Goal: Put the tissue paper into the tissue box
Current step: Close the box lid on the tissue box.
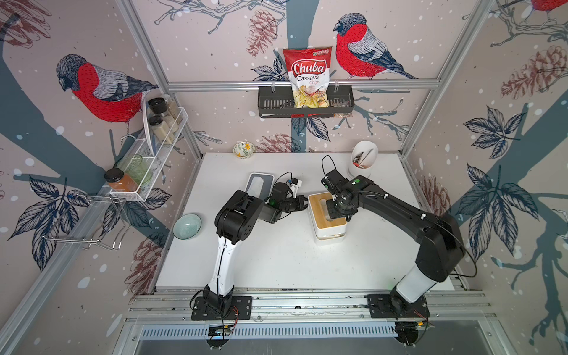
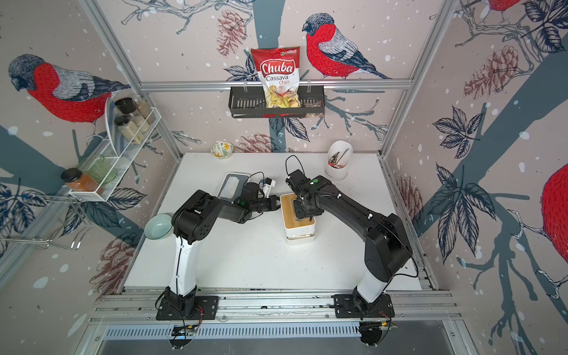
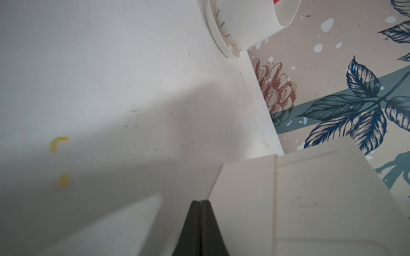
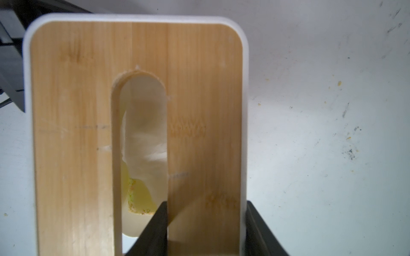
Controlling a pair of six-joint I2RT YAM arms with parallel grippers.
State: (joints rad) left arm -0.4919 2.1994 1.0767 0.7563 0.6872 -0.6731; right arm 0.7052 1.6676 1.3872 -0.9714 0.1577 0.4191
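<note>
Clamping the tissue box [image 4: 73, 110] with the right gripper [image 4: 206, 221]: one finger down the lid slot [image 4: 142, 93], one outside the wall. Pinched fully together at the left gripper [image 3: 200, 202], just beside the box. Inside the box, seen through the slot, crumpled white tissue paper [image 4: 146, 144].

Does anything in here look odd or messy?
Yes. Inside the tissue box, seen through its slot, a yellow-green scrap lies beside the white tissue paper, which looks out of place. Small yellow crumbs also dot the table.

"Chuba Cassava Chips" on red chip bag [image 1: 308, 80]
</note>
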